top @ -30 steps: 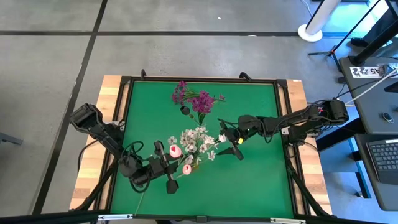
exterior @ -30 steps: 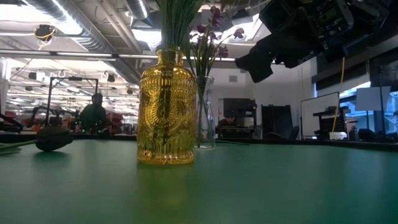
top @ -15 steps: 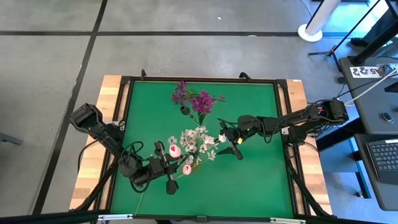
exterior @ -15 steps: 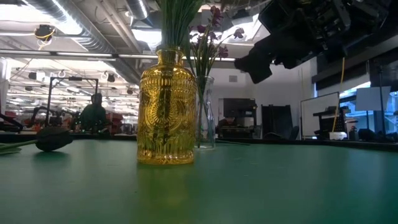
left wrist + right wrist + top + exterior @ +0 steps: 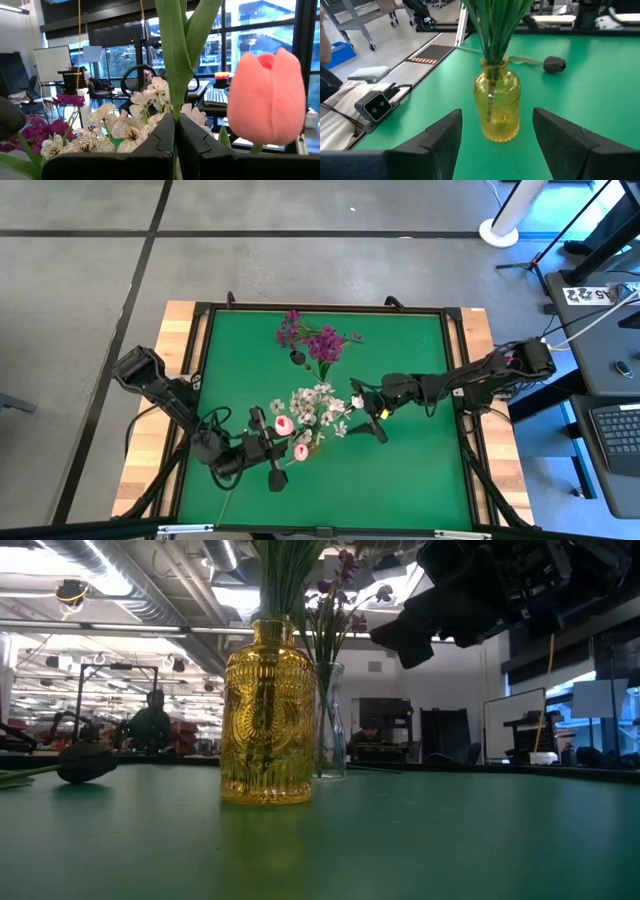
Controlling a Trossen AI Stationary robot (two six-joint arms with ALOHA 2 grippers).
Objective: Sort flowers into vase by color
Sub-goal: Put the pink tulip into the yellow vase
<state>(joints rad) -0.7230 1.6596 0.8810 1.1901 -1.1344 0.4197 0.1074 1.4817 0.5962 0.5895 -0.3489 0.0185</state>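
1. Jaws of your left gripper [image 5: 175,145] were clamped together on a green stem [image 5: 172,60], high over the near part of the table [image 5: 420,470], just left of centre, with a pink tulip bud [image 5: 267,97] just beside them.
2. Jaws of your right gripper [image 5: 497,137] stood wide apart and empty, facing the amber vase [image 5: 497,107].
3. Compared with a second earlier, the right arm had shifted slightly left, away from its own side and nearer the front edge; the left arm had not moved. Judged from this, the right arm was adjusting its position beside the amber vase.
4. White blossoms [image 5: 315,405] filled the amber vase at table centre; magenta clusters [image 5: 320,340] stood in a clear vase [image 5: 330,720] behind it, toward the far edge.
5. Open green surface lay to the right and front; a dark rounded object [image 5: 85,765] lay near the left edge, so you had little room on that side.
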